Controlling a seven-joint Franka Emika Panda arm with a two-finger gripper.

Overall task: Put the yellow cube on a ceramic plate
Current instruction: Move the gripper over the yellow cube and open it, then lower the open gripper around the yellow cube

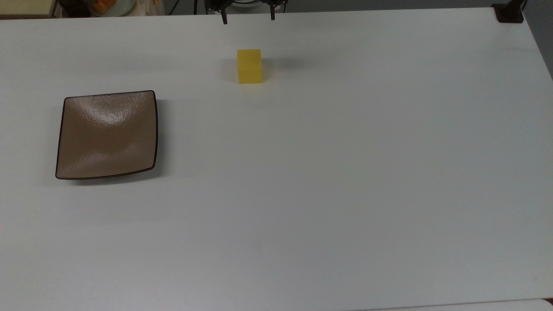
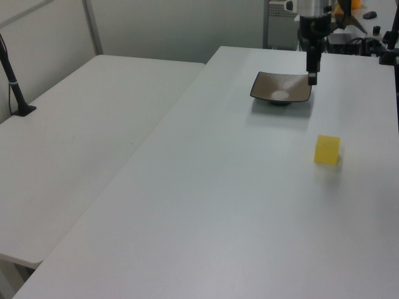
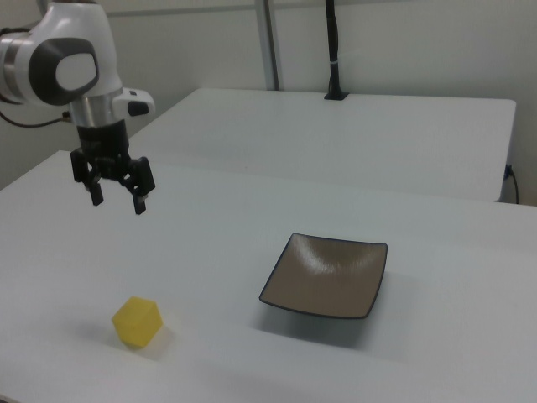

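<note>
While the gripper (image 3: 117, 198) hangs in the air with its black fingers (image 3: 140, 201) spread and empty, the yellow cube (image 1: 249, 65), matte and sharp-edged, sits on the white table (image 1: 328, 172), well apart from the ceramic plate (image 1: 107, 134) at its 8 o'clock in the top view. Plate: square, glossy tan, dark-rimmed, bare.
</note>
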